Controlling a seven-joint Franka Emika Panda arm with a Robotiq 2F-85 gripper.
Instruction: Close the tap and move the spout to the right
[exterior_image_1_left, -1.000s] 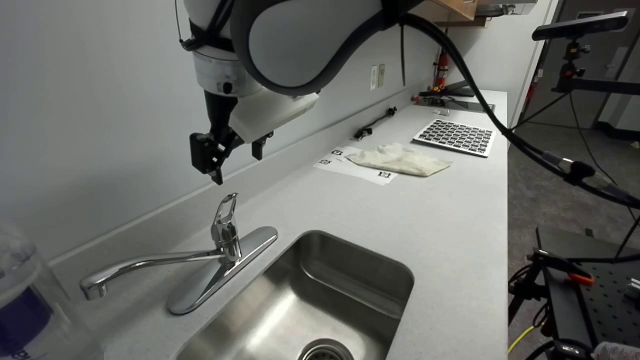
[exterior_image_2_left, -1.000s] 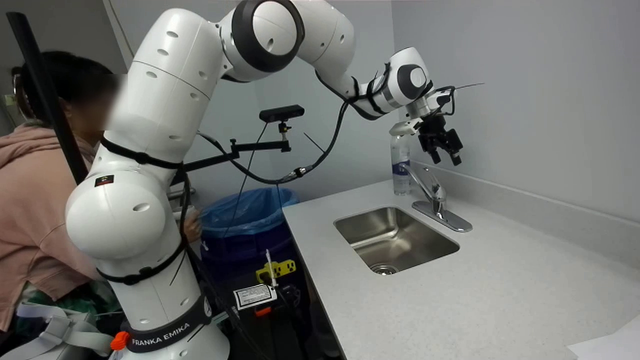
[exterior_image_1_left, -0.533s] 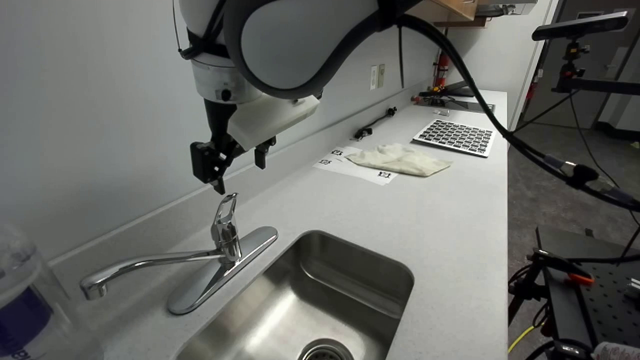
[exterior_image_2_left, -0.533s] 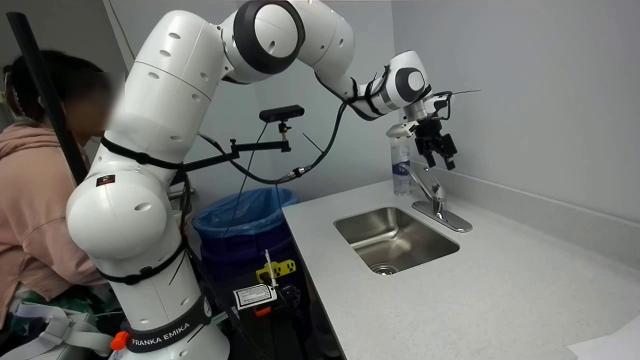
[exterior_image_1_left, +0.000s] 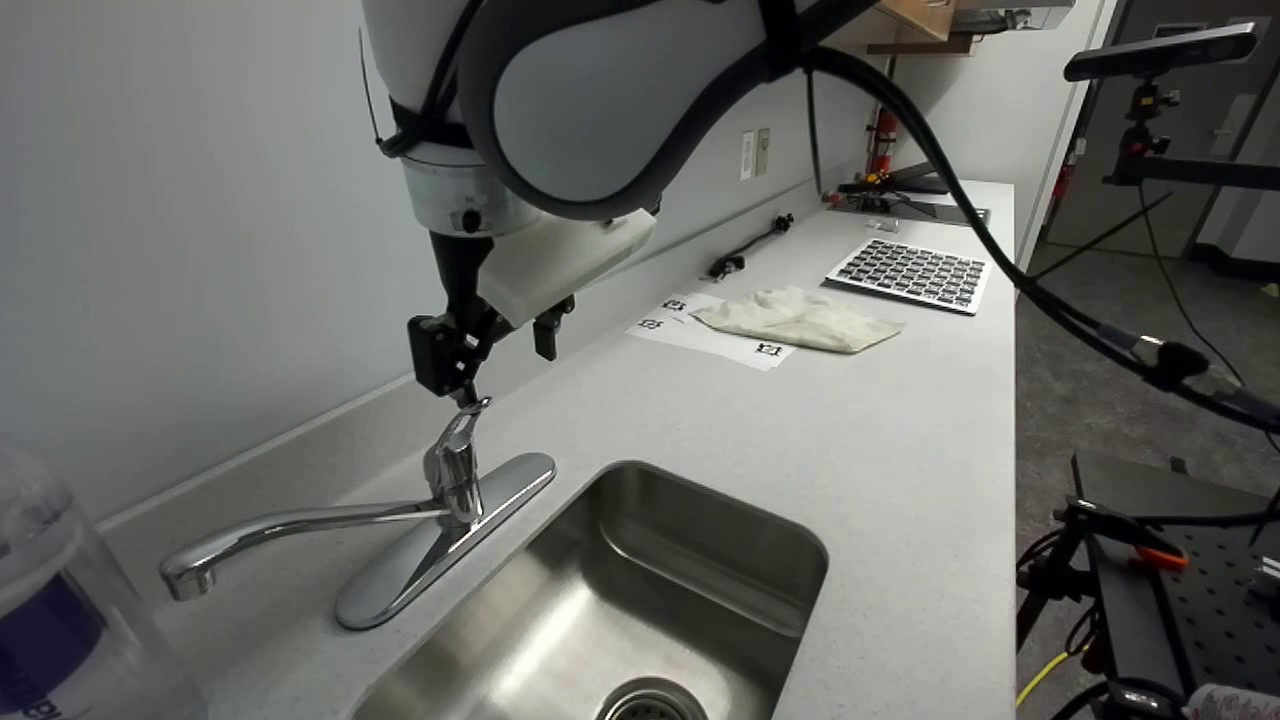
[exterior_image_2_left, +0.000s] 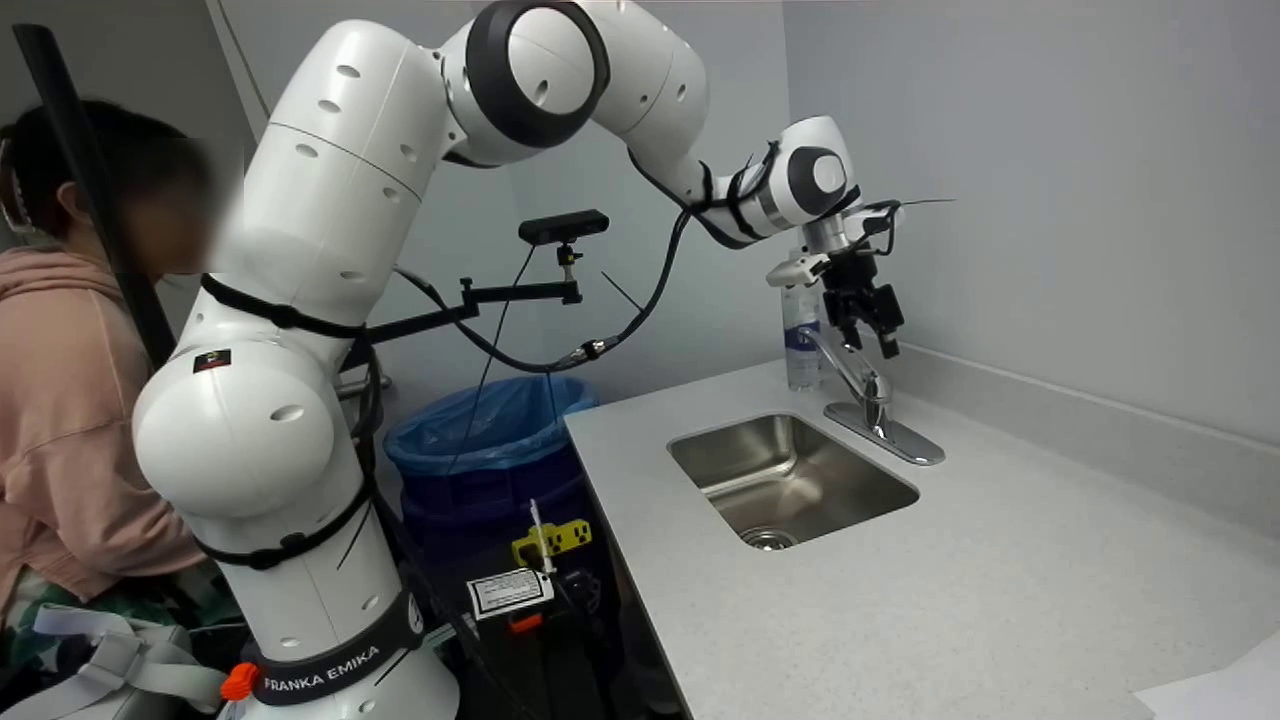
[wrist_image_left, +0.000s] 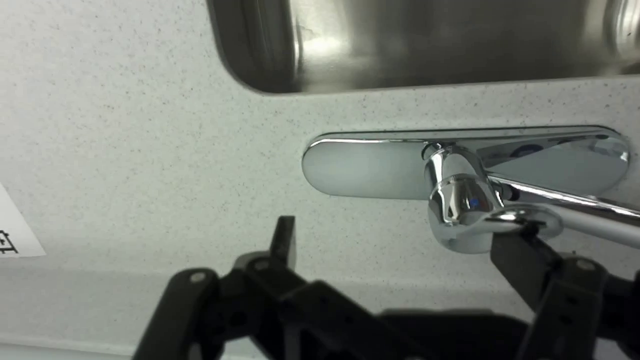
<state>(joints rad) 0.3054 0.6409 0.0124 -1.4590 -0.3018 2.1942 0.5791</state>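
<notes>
A blue bag (exterior_image_2_left: 490, 420) lines the bin (exterior_image_2_left: 455, 510). The gripper (wrist_image_left: 405, 227) stands spread, one fingertip (wrist_image_left: 517, 260) touching the lever (wrist_image_left: 495, 223); only the wrist view shows the tap's (wrist_image_left: 455, 187) blue dot (wrist_image_left: 474, 202).

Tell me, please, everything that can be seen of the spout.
The spout is a long, slim, slightly arched silver tube, shiny like metal, with a down-turned tip. It joins the tap below the lever, reaching over the counter rather than the sink. The hand doesn't touch it; no water shows.
</notes>
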